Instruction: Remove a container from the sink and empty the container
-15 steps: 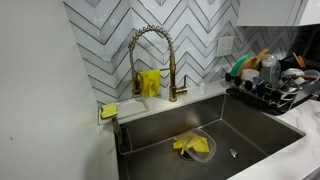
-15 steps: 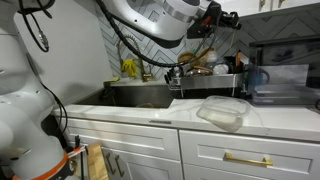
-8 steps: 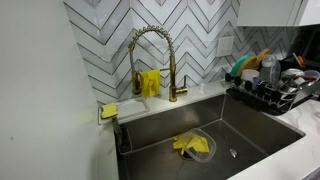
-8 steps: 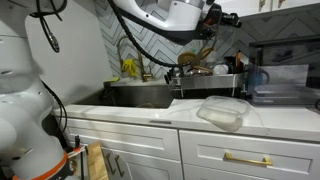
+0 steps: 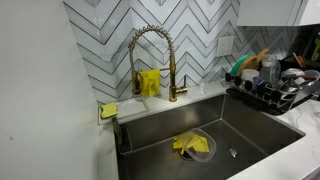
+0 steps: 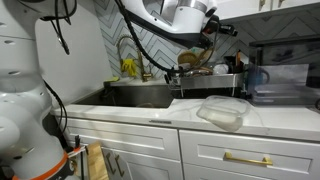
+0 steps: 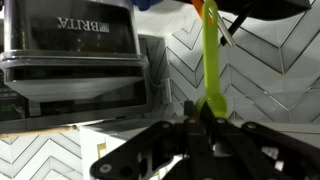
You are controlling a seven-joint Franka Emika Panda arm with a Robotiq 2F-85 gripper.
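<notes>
The steel sink (image 5: 255, 128) holds a crumpled yellow thing (image 5: 190, 145) over the drain; I cannot tell if it is a container. A clear plastic container (image 6: 222, 112) lies on the white counter beside the sink. My gripper (image 6: 214, 27) is high up over the dish rack (image 6: 205, 80), and is out of view in the exterior view of the sink. In the wrist view my gripper (image 7: 204, 116) is shut on a lime-green utensil (image 7: 210, 60) that stands up between the fingers.
A gold faucet (image 5: 150, 50) arches over the sink's back edge. A loaded dish rack (image 5: 275, 85) stands beside the sink. A Brita pitcher (image 7: 75, 40) is close in front of the wrist camera. Clear bins (image 6: 285, 85) sit on the counter.
The arm has shifted a little toward the dish rack and the gripper has dropped slightly. Nothing in the sink has moved.
</notes>
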